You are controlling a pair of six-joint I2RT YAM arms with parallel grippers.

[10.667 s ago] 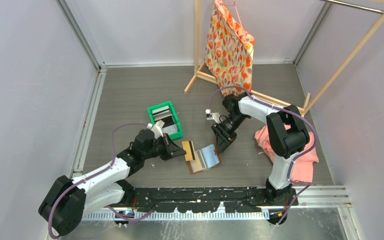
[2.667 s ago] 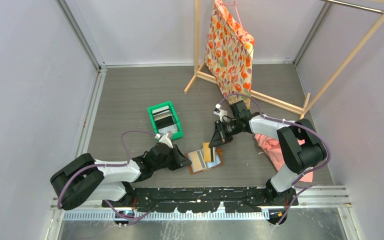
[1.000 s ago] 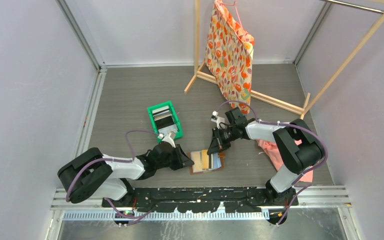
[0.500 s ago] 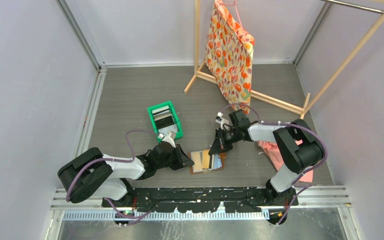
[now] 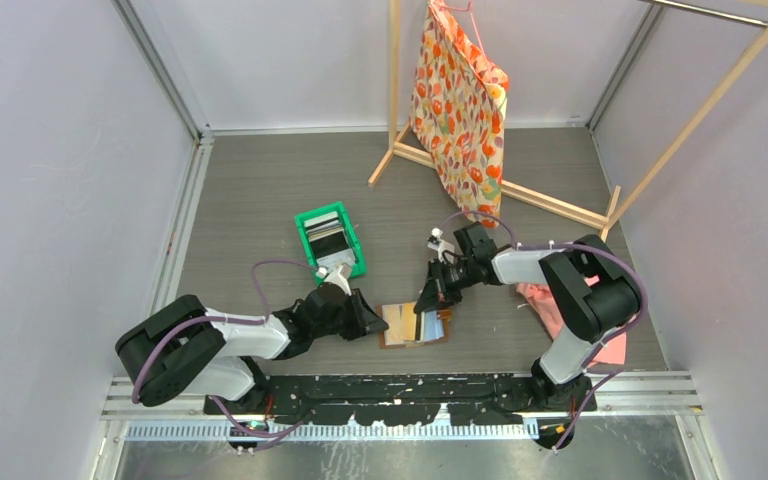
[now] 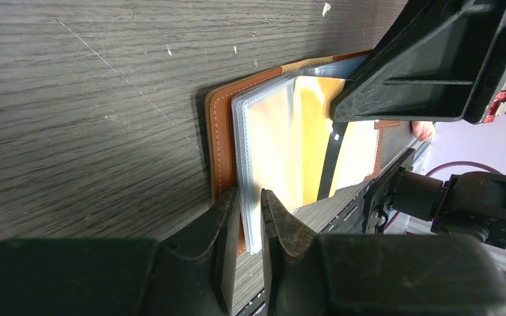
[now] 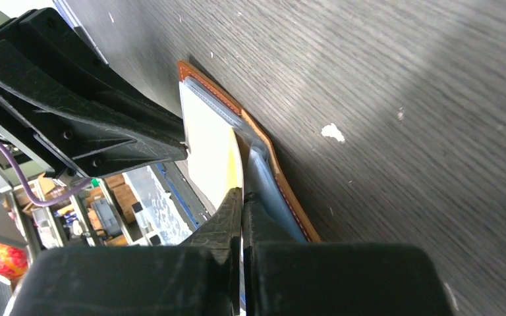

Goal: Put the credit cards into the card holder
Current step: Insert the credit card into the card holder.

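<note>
Card [image 6: 303, 131] deeper in card holder [image 6: 223, 131] | right claw [image 7: 242, 192] pinching it | left claw [image 6: 250, 194] clamps holder: wrist-view only

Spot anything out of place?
Only the pink cloth crumpled at the table's right side, unrelated to the task. The card holder lies open, the right hand gripping a gold card at it. No visible damage.

Card holder [image 5: 397, 325] flanked by left gripper [image 5: 370, 324], right gripper [image 5: 428, 300], green bin [image 5: 320, 209] behind
</note>
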